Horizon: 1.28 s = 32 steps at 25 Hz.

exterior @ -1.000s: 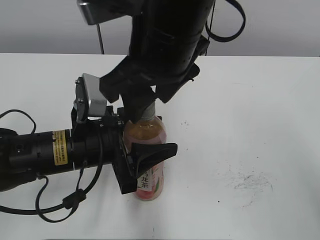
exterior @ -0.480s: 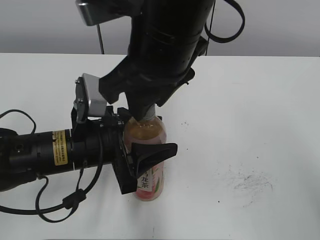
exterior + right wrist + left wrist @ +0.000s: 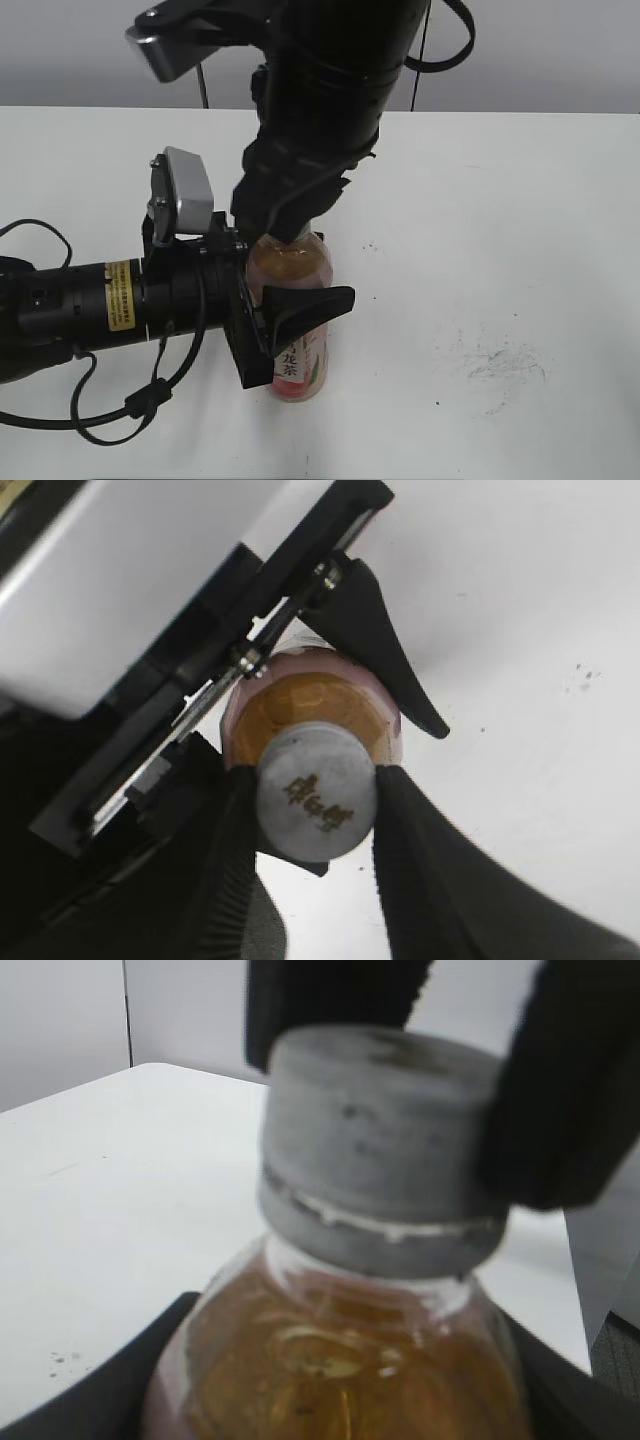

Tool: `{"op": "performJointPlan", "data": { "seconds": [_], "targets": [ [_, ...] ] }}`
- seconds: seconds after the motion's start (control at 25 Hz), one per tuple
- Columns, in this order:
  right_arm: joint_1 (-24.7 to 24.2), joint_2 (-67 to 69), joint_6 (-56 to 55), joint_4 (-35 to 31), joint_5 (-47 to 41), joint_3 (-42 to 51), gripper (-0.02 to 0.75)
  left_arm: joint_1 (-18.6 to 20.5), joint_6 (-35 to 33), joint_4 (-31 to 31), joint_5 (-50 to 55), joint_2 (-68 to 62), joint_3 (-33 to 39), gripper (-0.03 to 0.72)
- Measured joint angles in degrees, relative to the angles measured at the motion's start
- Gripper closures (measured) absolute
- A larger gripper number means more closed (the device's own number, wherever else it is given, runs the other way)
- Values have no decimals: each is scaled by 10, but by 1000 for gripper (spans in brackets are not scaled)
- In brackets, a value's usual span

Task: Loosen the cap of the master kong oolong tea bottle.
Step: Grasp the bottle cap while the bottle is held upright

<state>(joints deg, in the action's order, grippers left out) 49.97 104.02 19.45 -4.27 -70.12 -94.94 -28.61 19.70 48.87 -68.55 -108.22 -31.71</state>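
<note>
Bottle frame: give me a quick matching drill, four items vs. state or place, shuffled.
Items:
1. cap
2. bottle
3. left gripper
4. right gripper

States:
A. upright on the white table, pale amber tea inside
B. comes in from the side, jaws around the bottle body
C. grey, dark mark on top, pinched on two sides
D. comes from above, jaws shut on the cap

Pairs: 1-C, 2-A, 3-B, 4-D
</note>
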Motion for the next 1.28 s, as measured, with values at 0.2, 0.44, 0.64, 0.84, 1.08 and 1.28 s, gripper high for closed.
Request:
{"op": "performJointPlan", "data": {
  "seconds": [0.2, 0.44, 0.64, 0.84, 1.08, 1.28],
  "targets": [
    [0, 0, 195, 1, 0, 0, 468, 0, -2, 2, 0, 0, 0, 244],
    [0, 0, 503, 2, 2, -2, 468, 0, -4, 3, 0, 0, 0, 244],
    [0, -1, 833, 0, 5, -2, 468, 0, -4, 4, 0, 0, 0, 244],
    [0, -1, 1169, -7, 10, -2, 468, 0, -3, 4, 0, 0, 0, 244],
    [-1, -1, 1297, -17, 10, -2, 468, 0, -3, 4, -1, 0, 0, 244],
    [-1, -2, 1226, -17, 9, -2, 468, 0, -4, 5, -2, 0, 0, 244]
  ]
}}
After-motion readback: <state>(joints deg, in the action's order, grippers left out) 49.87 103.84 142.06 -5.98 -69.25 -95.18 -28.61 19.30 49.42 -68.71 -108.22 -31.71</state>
